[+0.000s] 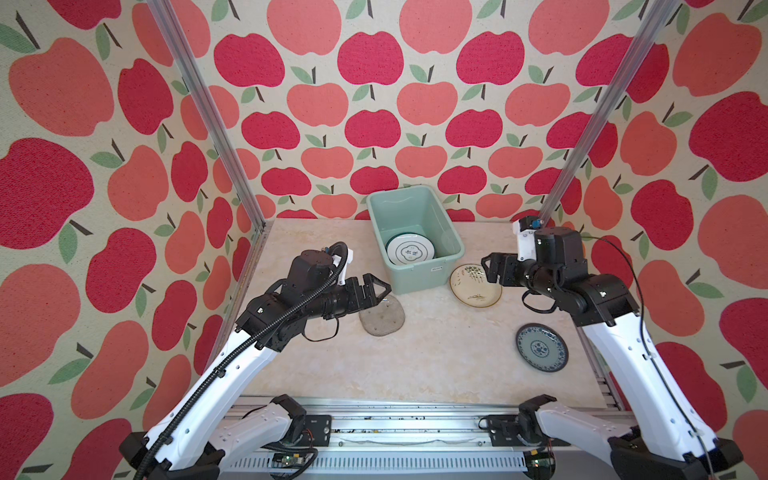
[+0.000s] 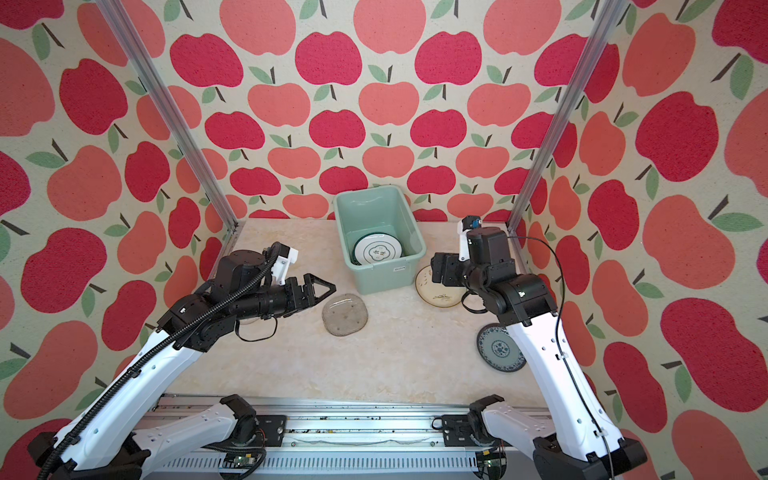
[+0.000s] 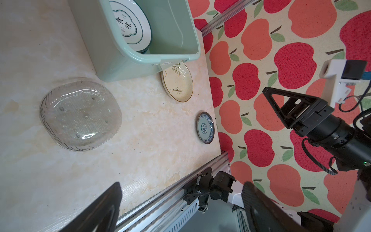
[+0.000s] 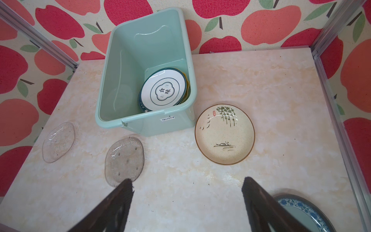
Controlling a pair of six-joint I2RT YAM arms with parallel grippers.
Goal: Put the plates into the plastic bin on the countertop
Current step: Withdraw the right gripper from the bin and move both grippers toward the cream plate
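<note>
bin [image 1: 415, 278] [image 2: 380, 280]: stands open side up at the back middle of the countertop [image 1: 436, 365]. Its long axis runs from the near side to the back wall, with the far end swung slightly left in both top views. The label [image 4: 168, 119] is on its near short wall.
white plate [image 1: 410, 249] [image 4: 165, 91]: lies face up on top of a stack inside the bin, at the near end by the left-hand wall. A yellow edge shows beneath it in the right wrist view.
cream plate [image 1: 476, 291] [image 4: 224, 134]: lies flat and face up on the countertop, just beside the bin's near right corner. It is round, so it has no long axis. Its willow drawing points toward the back and its boat toward the near side.
blue plate [image 1: 541, 347] [image 3: 205, 128]: lies flat and face up near the right rail [image 4: 341, 120], well apart from the bin and nearer the robot than the cream plate.
glass plate [image 1: 382, 318] [image 3: 80, 114]: a rounded square lying flat in front of the bin's near left corner, apart from it.
second glass plate [image 4: 59, 142]: lies flat, left of the first. The left arm hides it in both top views.
left gripper [image 1: 380, 293] [image 3: 180, 192]: points right toward the middle, above the glass plate's left edge. Its jaws are spread wide with nothing between them.
right gripper [image 1: 489, 268] [image 4: 186, 184]: points left toward the bin, above the cream plate's right edge. Its jaws are spread wide and hold nothing.
</note>
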